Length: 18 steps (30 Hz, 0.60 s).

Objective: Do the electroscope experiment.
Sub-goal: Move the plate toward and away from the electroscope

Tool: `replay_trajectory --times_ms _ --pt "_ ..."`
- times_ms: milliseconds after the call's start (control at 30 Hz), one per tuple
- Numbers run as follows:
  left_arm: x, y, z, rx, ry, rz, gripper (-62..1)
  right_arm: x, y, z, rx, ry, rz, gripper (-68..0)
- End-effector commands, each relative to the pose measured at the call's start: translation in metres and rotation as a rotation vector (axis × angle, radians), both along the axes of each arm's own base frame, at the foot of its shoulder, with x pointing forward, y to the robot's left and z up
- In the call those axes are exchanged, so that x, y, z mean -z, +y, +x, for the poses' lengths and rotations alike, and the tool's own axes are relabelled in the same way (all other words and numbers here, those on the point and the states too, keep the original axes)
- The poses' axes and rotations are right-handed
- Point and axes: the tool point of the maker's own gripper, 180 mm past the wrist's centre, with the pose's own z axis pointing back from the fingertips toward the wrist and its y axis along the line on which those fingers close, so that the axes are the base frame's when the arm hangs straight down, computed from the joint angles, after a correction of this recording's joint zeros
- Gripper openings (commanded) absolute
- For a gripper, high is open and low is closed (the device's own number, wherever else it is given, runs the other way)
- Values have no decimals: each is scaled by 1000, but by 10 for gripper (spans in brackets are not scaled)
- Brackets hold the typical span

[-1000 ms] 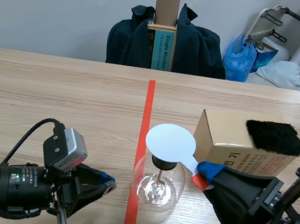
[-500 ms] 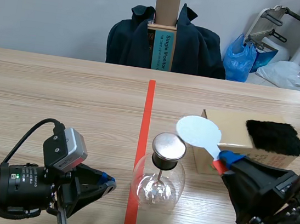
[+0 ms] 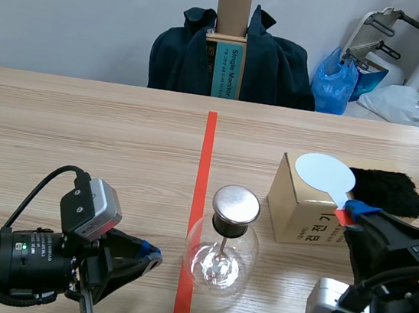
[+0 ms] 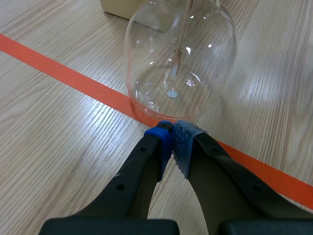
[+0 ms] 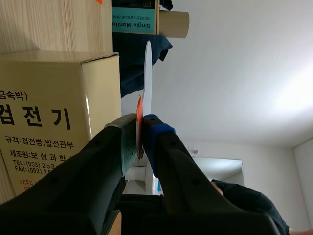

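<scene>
The electroscope [image 3: 222, 249] is a round glass flask with a metal cap [image 3: 236, 204]; it stands on the red tape line near the table's front. In the left wrist view its glass bulb [image 4: 181, 54] sits just ahead of my left gripper [image 4: 172, 142], which is shut on nothing. My left gripper [image 3: 148, 255] hovers low over the table to the flask's left. My right gripper [image 3: 350, 212] is shut on the red handle of a white round paddle [image 3: 323, 173], held flat over the cardboard box [image 3: 303, 211]. A black fur pad [image 3: 387, 191] lies on the box's top. The paddle [image 5: 147, 78] shows edge-on between my fingers.
A chair draped with a dark coat [image 3: 234, 59] and a tall carton [image 3: 230, 43] stand beyond the table's far edge. Bags and boxes [image 3: 374, 82] are piled at the back right. The tape line [image 3: 205, 164] runs down the table's middle.
My right gripper has carried the white paddle rightward, from over the flask's cap to above the box. The cap is now uncovered. The left arm has not moved.
</scene>
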Motion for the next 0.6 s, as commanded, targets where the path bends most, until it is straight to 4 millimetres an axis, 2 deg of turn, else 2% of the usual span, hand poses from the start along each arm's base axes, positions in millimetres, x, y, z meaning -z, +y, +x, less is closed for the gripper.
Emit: replay_trajectory --times_ms 0,567 --pt "-10 -6 2 2 -17 -37 -592 -9 2 2 -11 -31 5 -667" --pt "-10 -6 2 2 -18 -37 -592 -13 50 -32 -340 -59 10 -667"
